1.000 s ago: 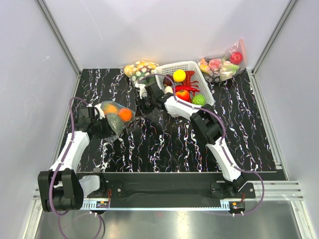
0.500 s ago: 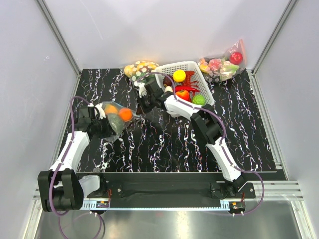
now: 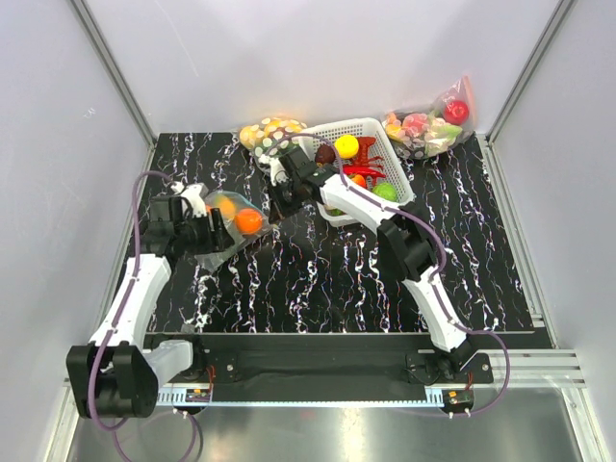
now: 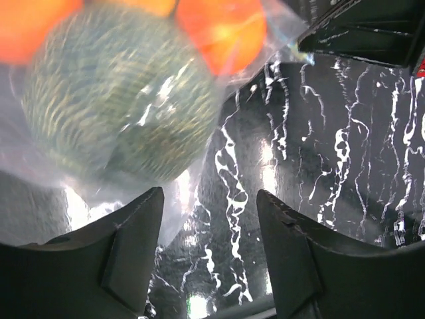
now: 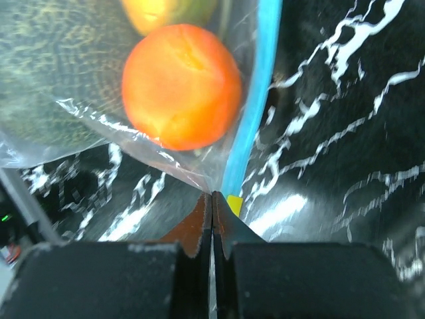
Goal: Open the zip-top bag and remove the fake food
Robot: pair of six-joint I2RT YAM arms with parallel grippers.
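Your right gripper (image 5: 212, 197) pinches the limp, slippery zip-top bag (image 5: 73, 149) beside its teal zip strip (image 5: 263, 80); grip there. Your left gripper (image 4: 209, 196) gapes.

Black marble-look tabletop (image 3: 327, 279), white veining throughout, glossy under the lights. Pale grey walls (image 3: 318, 58) on three sides.

White slatted basket (image 3: 358, 123) at far centre, tilted. Inside:
- yellow ball (image 3: 346, 146) near the far wall
- dark purple piece (image 3: 325, 153) just left of it
- red chillies (image 3: 370, 166) mid-basket
- red-orange fruit (image 3: 358, 180) below them
- lime-green ball (image 3: 386, 192) at the near right corner

Clear bag of yellow-and-white spotted items (image 3: 265, 133) touching the basket's left side. Second clear bag (image 3: 423, 130) in the far right corner, pink pieces and a red apple (image 3: 456, 112) within.
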